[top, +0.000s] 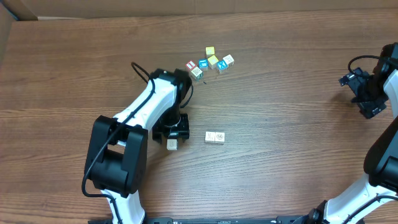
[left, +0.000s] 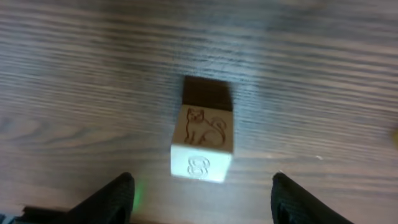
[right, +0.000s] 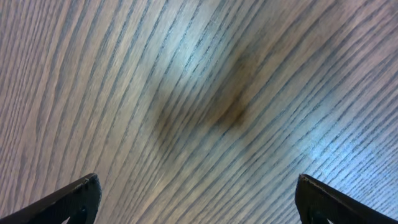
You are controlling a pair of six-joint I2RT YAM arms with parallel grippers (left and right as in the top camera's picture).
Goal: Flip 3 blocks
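A pale wooden block (left: 202, 144) stands on the table with an engraved cat on one side and a figure 8 on top. My left gripper (left: 203, 182) is open around its near edge, with both fingertips (left: 124, 186) wide apart and clear of the block's sides. From overhead the same block (top: 171, 144) lies just in front of the left gripper (top: 171, 135). Two more pale blocks (top: 215, 137) sit side by side, touching, to its right. My right gripper (right: 198, 190) is open over bare wood, far right in the overhead view (top: 364, 93).
A cluster of several small cubes (top: 211, 62) with yellow, blue, red and green faces lies at the back centre. A cardboard box edge (top: 9, 25) shows at the far left corner. The left arm (top: 143, 109) stretches across the table's left half.
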